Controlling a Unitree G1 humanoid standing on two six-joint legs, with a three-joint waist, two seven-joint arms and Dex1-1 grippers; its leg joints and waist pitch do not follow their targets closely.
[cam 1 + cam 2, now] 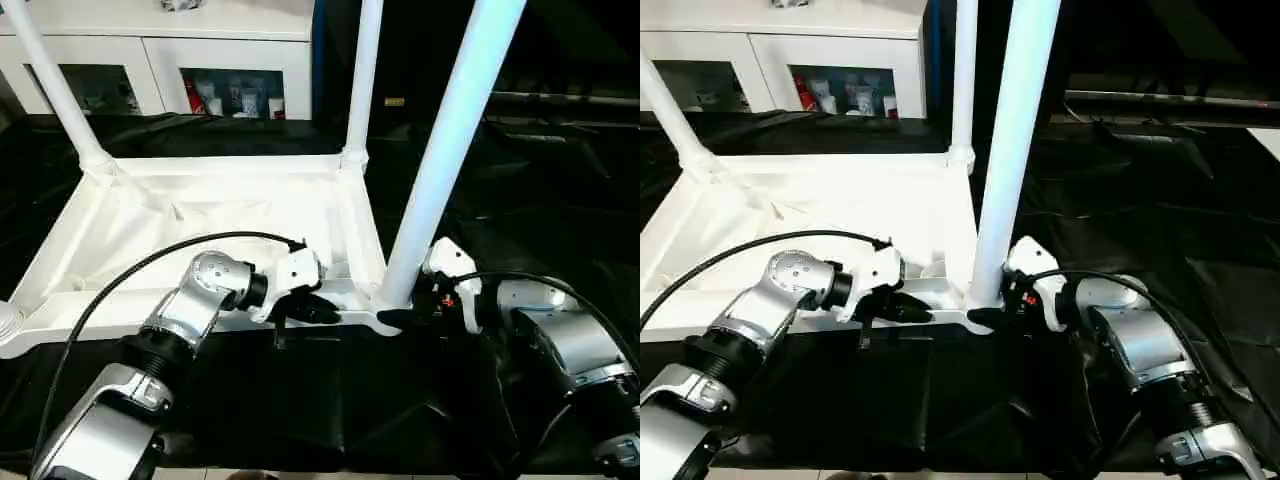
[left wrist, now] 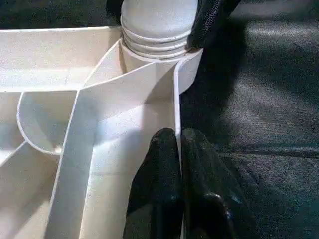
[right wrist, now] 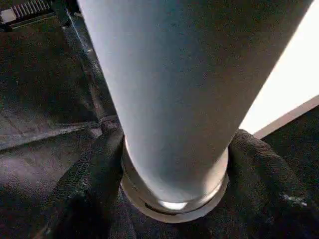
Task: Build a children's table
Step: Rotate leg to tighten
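The children's table lies upside down on the black cover, its ribbed white top [image 1: 200, 215] facing up. Three white legs stand in corner sockets: far left [image 1: 55, 85], far right [image 1: 362, 80] and near right [image 1: 450, 140]. My left gripper [image 1: 320, 310] is shut on the top's front rim [image 2: 177, 99], close to the near right corner, one finger on each side of the thin wall. My right gripper [image 1: 400, 318] reaches in from the right, and its black fingers [image 3: 99, 169] hug both sides of the near right leg [image 3: 174, 89] just above its socket.
A white glass-door cabinet [image 1: 200, 60] stands behind the work table. Creased black cover [image 1: 350, 400] spreads in front of the white top and to its right. A black cable [image 1: 150, 265] arcs over my left forearm. The near left corner socket [image 1: 6, 322] sits at the picture's edge.
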